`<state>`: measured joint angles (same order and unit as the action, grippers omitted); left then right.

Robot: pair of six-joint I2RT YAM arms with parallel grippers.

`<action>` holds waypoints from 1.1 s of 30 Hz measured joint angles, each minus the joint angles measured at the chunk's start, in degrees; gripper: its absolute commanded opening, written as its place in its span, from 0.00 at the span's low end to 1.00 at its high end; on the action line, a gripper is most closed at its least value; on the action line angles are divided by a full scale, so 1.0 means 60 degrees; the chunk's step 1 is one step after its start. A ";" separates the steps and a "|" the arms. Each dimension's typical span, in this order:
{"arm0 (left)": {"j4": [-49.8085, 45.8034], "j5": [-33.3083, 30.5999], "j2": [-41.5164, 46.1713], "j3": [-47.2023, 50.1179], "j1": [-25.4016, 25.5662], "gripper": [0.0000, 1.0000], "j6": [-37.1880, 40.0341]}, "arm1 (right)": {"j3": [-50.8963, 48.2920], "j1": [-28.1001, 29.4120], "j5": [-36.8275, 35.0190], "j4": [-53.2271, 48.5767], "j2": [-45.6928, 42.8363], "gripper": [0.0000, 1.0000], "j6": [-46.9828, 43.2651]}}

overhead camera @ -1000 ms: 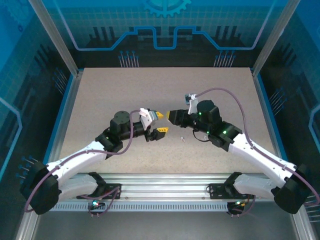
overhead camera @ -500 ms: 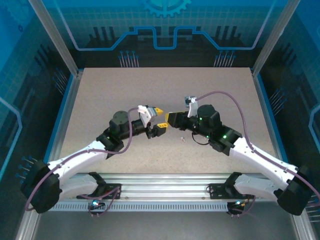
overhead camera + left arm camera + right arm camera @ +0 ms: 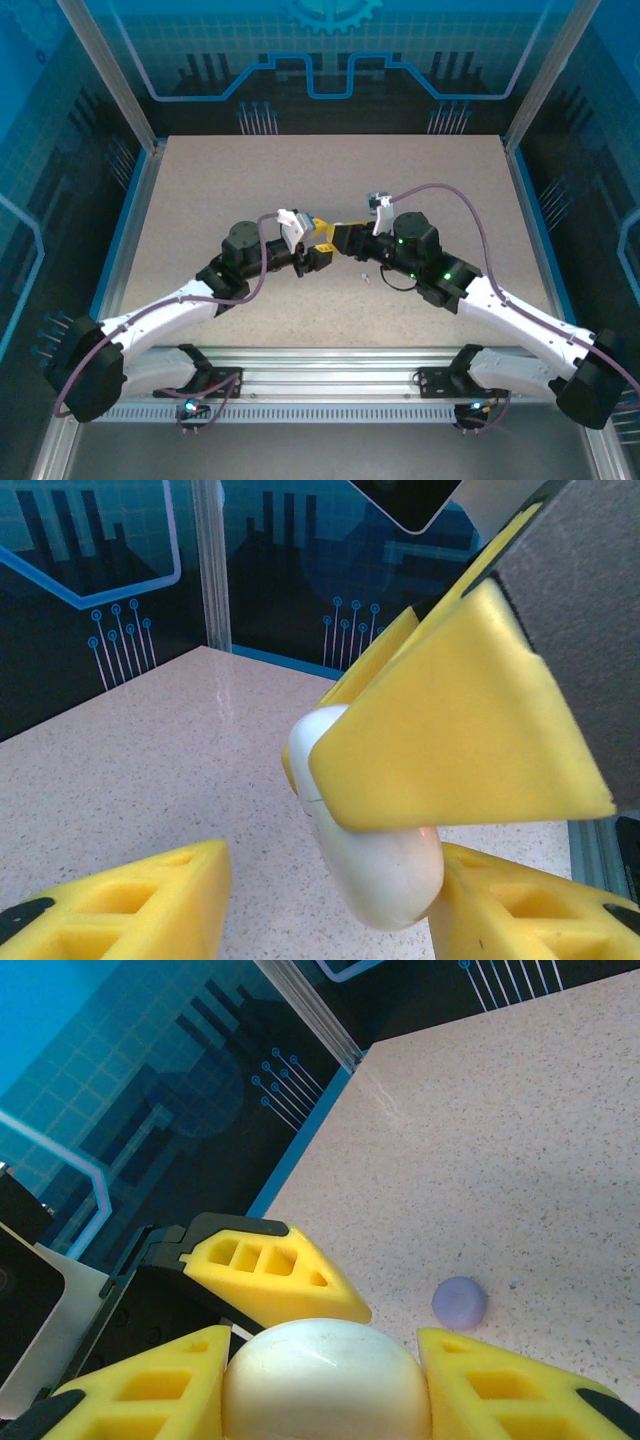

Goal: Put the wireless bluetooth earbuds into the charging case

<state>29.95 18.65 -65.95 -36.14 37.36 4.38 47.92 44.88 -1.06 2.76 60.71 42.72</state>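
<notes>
Mid-table, between the two grippers: white charging case [image 3: 320, 1385], rounded and glossy, held off the tabletop.
Right gripper [image 3: 343, 238]: pinching the white charging case, a yellow pad pressed against each side; the grip looks the same as a second ago.
Left gripper [image 3: 330, 900]: jaws spread to either side of the case. The finger [image 3: 520, 910] at the lower right of its wrist view touches the case or nearly does, and the other stands apart. The gap is narrower than a second ago.
Pale purple earbud [image 3: 459, 1302]: lying on the table just beside the meeting grippers, on the right arm's side and a little nearer the bases. It is too small to make out in detail and is in the same spot as before.
Change: a second ago the two sets of yellow tips faced each other across a gap. Now they overlap, with the right arm reached further left and the left gripper closed in around the case.
Count: two arms, two grippers, one white case, one purple bud on the table.
Surface: table [image 3: 200, 180] is pale beige and speckled, with blue strips along its sides and an aluminium rail [image 3: 330, 370] at the near edge.
Room: blue wall panels [image 3: 330, 60] with circuit lines and a gear motif stand behind metal frame posts. A purple cable [image 3: 470, 200] loops over each arm.
</notes>
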 measured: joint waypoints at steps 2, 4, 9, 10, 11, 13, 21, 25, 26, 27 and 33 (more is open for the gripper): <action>0.0066 -0.0004 0.0000 0.0000 0.0000 0.51 -0.0007 | -0.0015 0.0036 -0.0011 0.0047 0.0007 0.43 0.0000; 0.0073 0.0011 0.0000 0.0000 0.0018 0.47 -0.0029 | -0.0044 0.0062 -0.0051 0.0120 0.0007 0.43 -0.0004; 0.0146 0.0036 0.0000 0.0000 0.0051 0.46 -0.0044 | -0.0051 0.0076 -0.0076 0.0193 0.0011 0.43 -0.0004; 0.0182 0.0036 0.0004 0.0000 0.0051 0.46 -0.0073 | -0.0051 0.0076 -0.0073 0.0204 0.0011 0.43 -0.0004; 0.0219 0.0036 0.0004 0.0000 0.0051 0.47 -0.0091 | -0.0051 0.0080 -0.0073 0.0215 0.0011 0.43 -0.0004; 0.0291 0.0033 0.0022 0.0000 0.0051 0.48 -0.0182 | -0.0051 0.0084 -0.0058 0.0229 0.0018 0.43 -0.0004; 0.0339 0.0040 0.0168 0.0000 0.0051 0.40 -0.0259 | -0.0062 0.0098 -0.0025 0.0306 0.0055 0.43 0.0000; 0.0310 0.0109 0.0197 0.0000 0.0051 0.34 -0.0255 | -0.0062 0.0102 -0.0033 0.0335 0.0051 0.43 -0.0004; 0.0302 0.0113 0.0200 0.0000 0.0051 0.33 -0.0255 | -0.0066 0.0102 -0.0033 0.0339 0.0051 0.45 -0.0004; 0.0291 0.0120 0.0200 0.0000 0.0051 0.32 -0.0259 | -0.0073 0.0102 -0.0036 0.0342 0.0051 0.48 -0.0007; 0.0171 0.0321 0.0291 0.0000 0.0047 0.26 -0.0313 | -0.0102 0.0135 0.0033 0.0058 -0.0175 0.75 -0.0674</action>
<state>30.98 20.58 -64.20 -36.14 37.65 2.50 47.31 45.69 -0.86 3.11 59.66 38.68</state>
